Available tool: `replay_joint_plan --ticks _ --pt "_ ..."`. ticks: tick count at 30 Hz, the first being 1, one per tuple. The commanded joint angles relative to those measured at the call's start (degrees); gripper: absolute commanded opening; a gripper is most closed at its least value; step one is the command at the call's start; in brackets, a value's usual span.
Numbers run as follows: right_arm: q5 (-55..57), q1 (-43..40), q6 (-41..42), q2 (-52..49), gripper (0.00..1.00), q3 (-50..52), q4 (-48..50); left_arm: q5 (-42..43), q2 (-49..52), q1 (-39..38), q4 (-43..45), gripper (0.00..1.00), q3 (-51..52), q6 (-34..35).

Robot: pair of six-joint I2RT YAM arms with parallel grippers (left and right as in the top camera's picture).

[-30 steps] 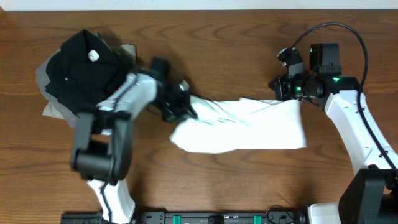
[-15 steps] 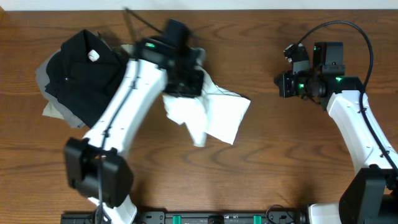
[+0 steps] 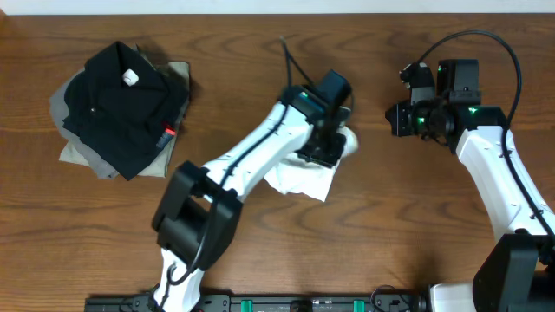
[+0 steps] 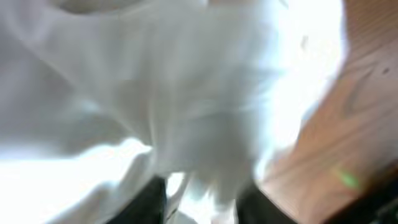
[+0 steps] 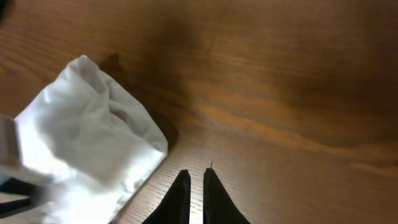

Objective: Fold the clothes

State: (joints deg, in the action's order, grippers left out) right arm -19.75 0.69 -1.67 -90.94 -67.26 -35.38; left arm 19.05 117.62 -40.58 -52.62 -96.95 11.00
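Left gripper [image 3: 325, 152]: on shirt [image 3: 303, 182], grip unclear.
Right gripper [image 5: 193, 186]: pressed together, empty.
Next: flatten bunch before folding.

A brown wooden table [image 3: 416, 234] carries a white T-shirt [image 3: 299, 180], bunched in a crumpled heap near the middle. Toward the far left corner a grey garment [image 3: 82, 156] lies on the wood, with a black garment [image 3: 117, 100] folded on top.
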Motion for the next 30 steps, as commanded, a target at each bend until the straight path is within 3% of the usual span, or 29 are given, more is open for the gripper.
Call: replay_joint_plan --ticks 1,8,13,16,19,26,30 --pt "1.8 -0.4 0.8 0.9 0.08 -0.2 -0.5 -0.5 0.2 -2.2 3.1 0.49 0.0 0.7" --pt "1.5 -0.2 2.5 0.8 0.11 -0.2 -3.4 -4.5 -0.7 -0.7 2.2 0.5 -0.1 0.7" --pt "1.5 1.0 2.4 -0.3 0.37 -0.1 -7.4 -5.4 -3.4 4.7 -0.3 0.5 -0.1 0.7" --pt "0.3 2.8 0.0 -2.8 0.58 0.3 -7.5 -5.4 -4.3 8.2 -0.8 0.53 -0.1 0.6" --pt "-0.4 5.1 -4.0 -7.3 0.68 0.4 -4.7 -5.4 -4.4 11.0 -1.6 0.53 0.0 0.5" --pt "-6.3 8.4 -13.2 -15.4 0.64 0.4 3.3 -5.4 -4.4 13.7 -4.9 0.53 0.0 -0.2" --pt "-13.8 8.9 -18.3 -15.9 0.53 0.4 1.6 -5.4 -4.4 13.8 -5.6 0.53 0.0 -1.2"
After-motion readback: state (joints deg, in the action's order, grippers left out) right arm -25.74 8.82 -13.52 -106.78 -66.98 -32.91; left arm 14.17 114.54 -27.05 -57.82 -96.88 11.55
